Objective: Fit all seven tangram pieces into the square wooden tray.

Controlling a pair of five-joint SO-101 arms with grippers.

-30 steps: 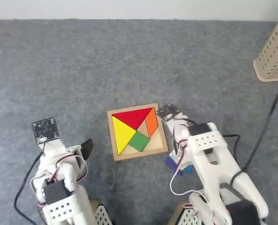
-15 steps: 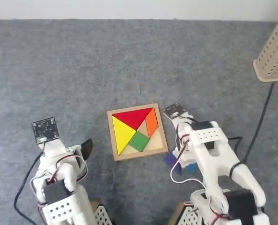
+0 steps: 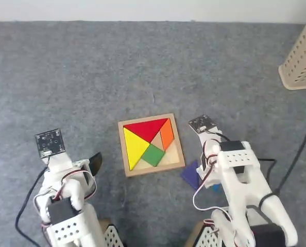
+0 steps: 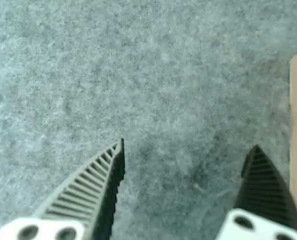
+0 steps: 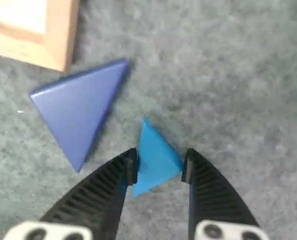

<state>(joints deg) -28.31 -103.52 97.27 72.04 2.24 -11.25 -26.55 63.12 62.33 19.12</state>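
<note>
The table [image 3: 91, 67] carries a grey carpet-like covering. Both arms are stationed at its near edge, one on each side.

The square wooden tray [image 3: 155, 170] lies at the centre, slightly rotated. Four pieces are seated in it: red triangle [image 3: 145, 128] on the far side, yellow triangle [image 3: 133, 146] on the left, orange piece [image 3: 167, 136] on the right, green square [image 3: 153, 153] near the middle. Bare wood remains along the near-right part of the tray.

The dark blue triangle [image 5: 78, 107] lies flat on the table just beside the tray's near-right corner, not touching it.

The light blue triangle [image 5: 153, 150] lies near and right of the dark blue one, close to it but apart. The right gripper [image 5: 159, 157] brackets this piece; its jaws contact two opposite sides and appear to grip it. The apex projects beyond the jaw tips.

The left gripper [image 4: 188, 145] hangs over bare table left of the tray, jaws wide open and holding nothing.

Controlling relation: the tray's free area lies left and far of the right jaws, so the right arm is the nearer one. The dark blue triangle sits on that path.
</note>
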